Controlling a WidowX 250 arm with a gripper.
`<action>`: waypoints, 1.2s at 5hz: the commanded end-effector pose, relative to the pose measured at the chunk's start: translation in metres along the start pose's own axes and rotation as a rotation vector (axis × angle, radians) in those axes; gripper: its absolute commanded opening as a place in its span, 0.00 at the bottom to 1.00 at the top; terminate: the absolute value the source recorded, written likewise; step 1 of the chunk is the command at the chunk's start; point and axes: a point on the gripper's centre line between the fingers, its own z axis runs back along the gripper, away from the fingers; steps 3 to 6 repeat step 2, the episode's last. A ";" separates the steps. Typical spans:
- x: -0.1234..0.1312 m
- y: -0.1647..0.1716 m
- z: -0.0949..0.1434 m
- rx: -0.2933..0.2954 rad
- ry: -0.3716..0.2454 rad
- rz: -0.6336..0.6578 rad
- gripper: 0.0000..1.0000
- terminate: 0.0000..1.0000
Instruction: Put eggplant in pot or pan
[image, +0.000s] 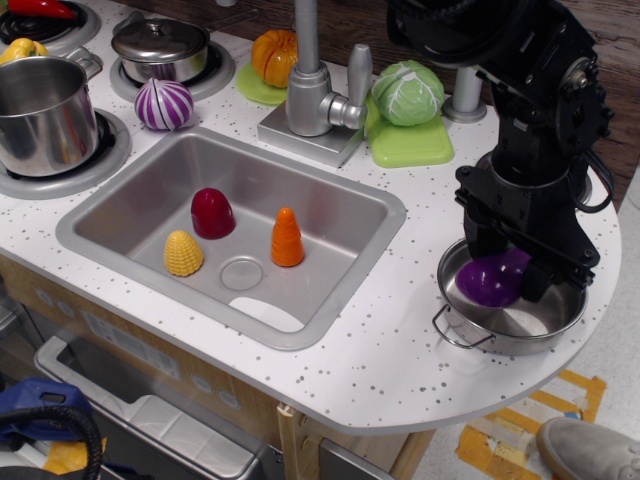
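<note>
The purple eggplant (488, 282) hangs in my gripper (508, 272), low inside the rim of the wide shallow steel pot (462, 335) at the counter's right end. The black arm comes down from above and covers the far half of the pot. The fingers appear closed around the eggplant. Its green stem cap is hidden. I cannot tell if the eggplant touches the pot's bottom.
The sink (120, 215) holds a dark red toy (212, 213), a yellow corn (183, 253) and an orange carrot (287, 238). Behind it stand the faucet (315, 90), a cabbage (408, 92), a striped onion (164, 104), a tall pot (40, 112) and a small lidded pot (160, 47). The counter's rounded edge is close to the right.
</note>
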 end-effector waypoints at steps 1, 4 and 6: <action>0.017 -0.003 0.018 0.016 -0.071 -0.037 1.00 0.00; 0.017 -0.003 0.018 0.016 -0.071 -0.037 1.00 1.00; 0.017 -0.003 0.018 0.016 -0.071 -0.037 1.00 1.00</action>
